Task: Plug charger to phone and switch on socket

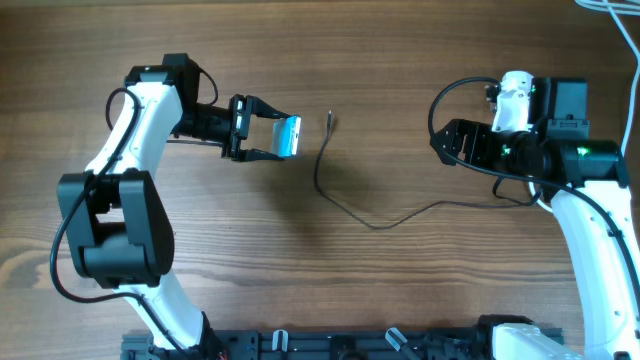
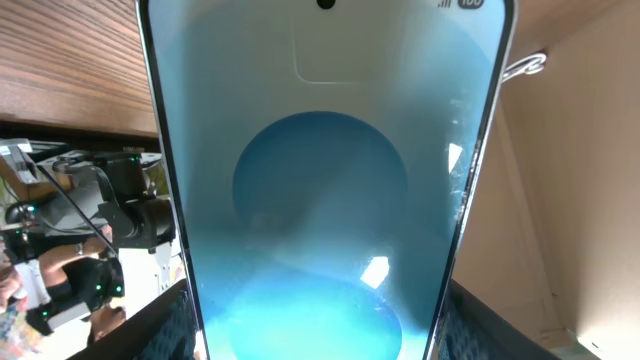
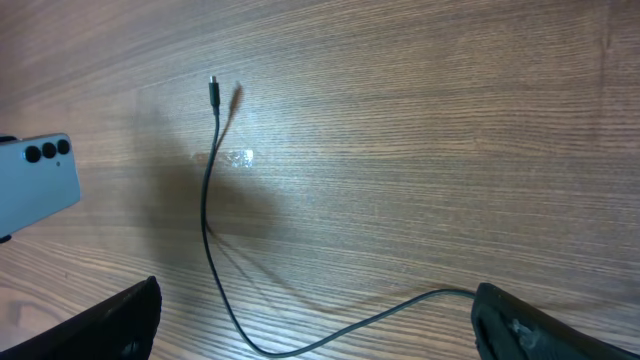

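Observation:
My left gripper (image 1: 268,138) is shut on the phone (image 1: 289,135) and holds it by its long edges. The cyan screen fills the left wrist view (image 2: 320,180), with the fingers (image 2: 320,335) at its sides. The phone's back also shows in the right wrist view (image 3: 35,185). The charger, a thin black cable (image 1: 345,208), lies on the table. Its plug tip (image 1: 330,117) is just right of the phone and apart from it; it shows in the right wrist view (image 3: 213,86) too. My right gripper (image 1: 447,140) is open and empty over the cable (image 3: 210,240), its fingers (image 3: 315,320) far apart. I cannot make out the socket.
The wooden table (image 1: 380,60) fills the view. White cables (image 1: 612,15) cross the far right corner. The black cable runs under my right arm (image 1: 575,160). A black rail (image 1: 330,345) lines the front edge.

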`<act>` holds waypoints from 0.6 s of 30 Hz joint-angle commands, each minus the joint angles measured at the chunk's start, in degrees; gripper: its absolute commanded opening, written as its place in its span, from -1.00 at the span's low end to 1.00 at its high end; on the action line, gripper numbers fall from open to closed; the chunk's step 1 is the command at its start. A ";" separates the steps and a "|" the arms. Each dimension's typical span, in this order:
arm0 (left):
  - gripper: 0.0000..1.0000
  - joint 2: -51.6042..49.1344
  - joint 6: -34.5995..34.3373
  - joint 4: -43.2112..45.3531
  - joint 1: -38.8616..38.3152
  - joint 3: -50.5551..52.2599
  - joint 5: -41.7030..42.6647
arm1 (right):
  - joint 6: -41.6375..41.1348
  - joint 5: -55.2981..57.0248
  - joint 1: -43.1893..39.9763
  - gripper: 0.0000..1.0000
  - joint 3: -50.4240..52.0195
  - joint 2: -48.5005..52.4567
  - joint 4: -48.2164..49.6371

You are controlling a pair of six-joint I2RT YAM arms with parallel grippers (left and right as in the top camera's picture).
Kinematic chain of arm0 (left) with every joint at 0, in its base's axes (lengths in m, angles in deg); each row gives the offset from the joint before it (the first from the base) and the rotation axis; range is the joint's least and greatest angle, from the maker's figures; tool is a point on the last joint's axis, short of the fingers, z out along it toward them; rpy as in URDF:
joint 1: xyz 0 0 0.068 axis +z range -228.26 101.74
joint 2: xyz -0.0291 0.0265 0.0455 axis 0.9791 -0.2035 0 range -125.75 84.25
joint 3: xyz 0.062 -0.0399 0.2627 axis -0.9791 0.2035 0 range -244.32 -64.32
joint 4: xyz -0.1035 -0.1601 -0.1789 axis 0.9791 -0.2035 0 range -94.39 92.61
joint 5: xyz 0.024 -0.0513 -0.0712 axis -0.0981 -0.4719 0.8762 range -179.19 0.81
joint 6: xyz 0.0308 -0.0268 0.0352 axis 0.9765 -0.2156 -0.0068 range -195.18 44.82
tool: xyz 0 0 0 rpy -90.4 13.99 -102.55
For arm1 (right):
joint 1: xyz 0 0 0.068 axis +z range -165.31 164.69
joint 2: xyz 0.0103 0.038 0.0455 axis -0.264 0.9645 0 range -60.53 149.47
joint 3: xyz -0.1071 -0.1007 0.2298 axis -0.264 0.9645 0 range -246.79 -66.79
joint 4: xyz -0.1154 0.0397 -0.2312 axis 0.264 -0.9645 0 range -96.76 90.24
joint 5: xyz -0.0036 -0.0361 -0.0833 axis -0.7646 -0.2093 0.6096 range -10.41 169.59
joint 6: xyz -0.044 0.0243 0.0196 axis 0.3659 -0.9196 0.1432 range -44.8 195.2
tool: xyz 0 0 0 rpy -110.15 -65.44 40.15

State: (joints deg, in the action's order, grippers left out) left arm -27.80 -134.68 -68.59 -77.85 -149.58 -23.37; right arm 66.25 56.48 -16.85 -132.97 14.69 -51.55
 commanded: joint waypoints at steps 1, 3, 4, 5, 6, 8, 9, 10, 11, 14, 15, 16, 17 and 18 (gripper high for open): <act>-0.92 2.23 -0.81 -0.17 0.28 -1.14 0.44 | -2.25 -3.37 0.09 0.98 -1.27 0.76 1.07; -0.92 2.23 -1.01 -0.13 0.20 -1.14 -3.28 | -2.29 -8.28 0.09 0.91 -1.25 0.79 2.23; -0.92 2.23 -1.01 0.26 0.20 -1.14 -4.74 | -3.26 -9.68 0.11 0.87 -1.25 0.83 2.80; -0.92 2.23 -1.01 1.03 0.20 -1.14 -6.01 | -3.80 -10.88 0.13 0.85 -1.25 0.83 3.30; -0.92 2.23 -1.18 1.75 0.20 -1.14 -6.91 | -4.66 -11.96 0.37 0.83 -1.25 0.83 3.87; -0.92 2.23 -2.58 1.79 0.17 -1.14 -8.55 | -5.38 -13.27 1.22 0.82 -1.25 0.83 5.16; -0.92 2.25 -3.19 1.81 0.17 -1.14 -9.55 | -6.69 -13.42 2.21 0.81 -1.25 0.83 6.19; -0.92 2.34 -4.42 1.88 0.07 -1.14 -11.17 | -7.85 -13.35 3.72 0.81 -1.25 0.83 7.30; -0.92 2.51 -5.44 2.47 -0.26 -1.22 -12.70 | -8.22 -13.38 5.53 0.81 -1.25 0.94 8.61; -0.92 3.39 -7.45 4.39 -1.97 -1.86 -16.79 | -11.45 -12.50 10.67 0.80 -1.25 1.46 12.20; -0.92 3.76 -8.15 4.66 -2.62 -2.10 -18.16 | -12.22 -12.48 11.91 0.79 -1.25 1.66 13.14; -0.92 4.13 -9.07 4.94 -3.50 -2.21 -19.54 | -12.61 -12.46 13.46 0.78 -1.25 2.19 14.40; -0.92 4.37 -9.88 5.27 -4.13 -2.21 -20.22 | -13.35 -12.09 14.58 0.75 -1.25 2.62 15.10; -0.92 4.59 -10.25 6.14 -5.16 -2.21 -20.50 | -14.95 -10.86 16.63 0.74 -1.25 3.76 15.96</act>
State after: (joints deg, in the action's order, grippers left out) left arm -26.42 -141.77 -63.52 -80.81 -149.99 -41.42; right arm 55.23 44.85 -3.43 -132.99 16.16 -36.88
